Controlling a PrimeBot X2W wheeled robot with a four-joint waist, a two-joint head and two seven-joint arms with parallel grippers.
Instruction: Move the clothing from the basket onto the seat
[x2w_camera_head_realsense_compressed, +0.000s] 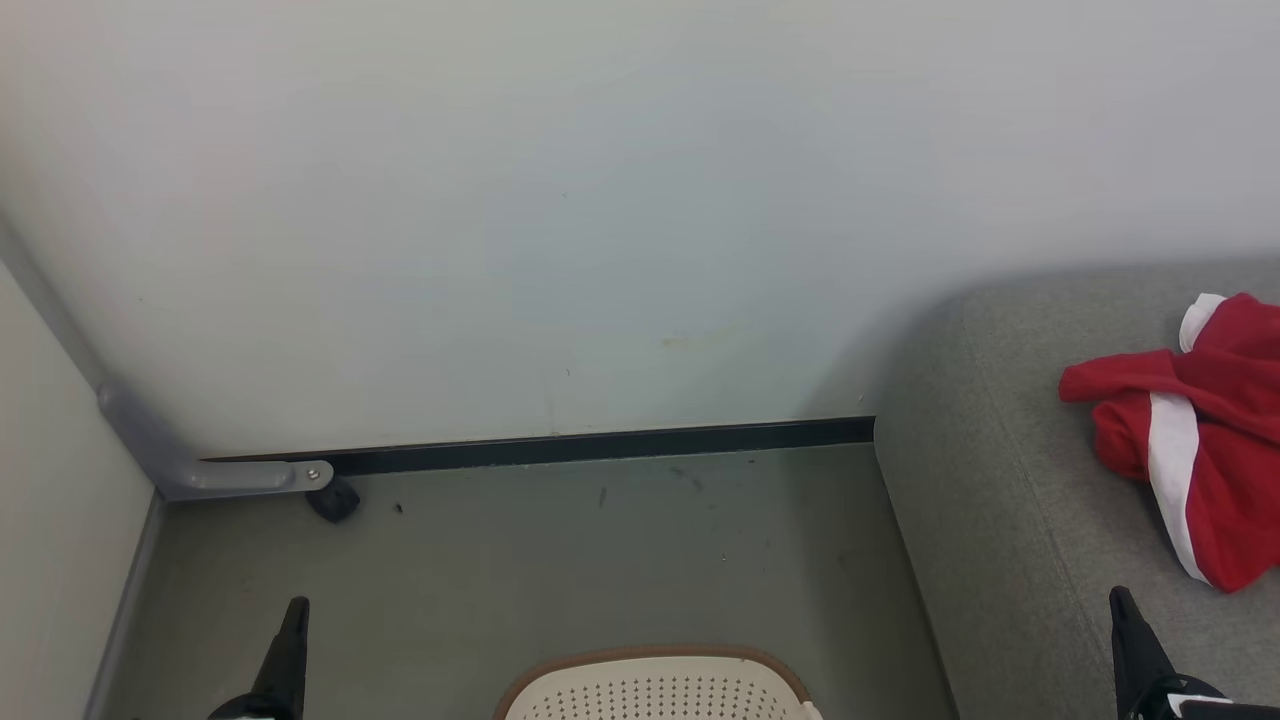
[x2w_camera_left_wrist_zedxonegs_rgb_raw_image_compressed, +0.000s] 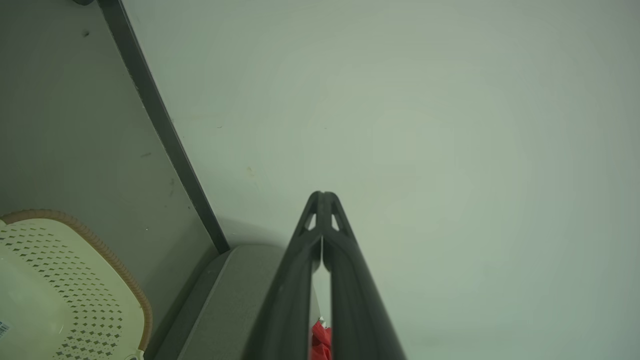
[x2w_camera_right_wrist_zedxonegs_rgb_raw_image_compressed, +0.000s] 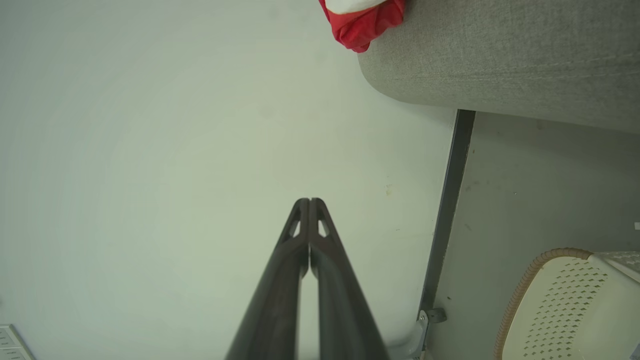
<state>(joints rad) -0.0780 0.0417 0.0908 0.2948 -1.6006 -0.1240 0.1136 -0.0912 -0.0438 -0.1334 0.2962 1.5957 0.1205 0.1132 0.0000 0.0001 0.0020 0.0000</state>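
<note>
A pale wall (x2w_camera_head_realsense_compressed: 600, 200) stands across the far side. The grey seat (x2w_camera_head_realsense_compressed: 1000, 500) fills the right, its rounded corner touching the wall and its woven side dropping to the floor (x2w_camera_head_realsense_compressed: 560, 560). The floor is dull grey-green, with a few dark specks near the wall.

The basket (x2w_camera_head_realsense_compressed: 655, 690) stands on the floor at the near edge, in the middle, just left of the seat and apart from it. Its brown rim curves round a cream wall full of small holes.

The clothing (x2w_camera_head_realsense_compressed: 1210, 440) lies crumpled on top of the seat, far to the right and well apart from the basket. It is red with a broad white stripe down it and white trim at its far end. The right edge of the head view cuts it off.

A dark skirting (x2w_camera_head_realsense_compressed: 600, 445) runs along the foot of the wall from the left to the seat's corner. At the far left a grey bar (x2w_camera_head_realsense_compressed: 240, 475) comes down a side panel and turns along the floor, ending at a small black wheel (x2w_camera_head_realsense_compressed: 333, 497).

The left hand (x2w_camera_left_wrist_zedxonegs_rgb_raw_image_compressed: 322, 196) is up at the near left, above the floor, its two dark fingers pressed together at the tips and gripping nothing. The right hand (x2w_camera_right_wrist_zedxonegs_rgb_raw_image_compressed: 310, 201) is at the near right, over the seat's near part, its fingers likewise together tip to tip. Both point towards the wall.
</note>
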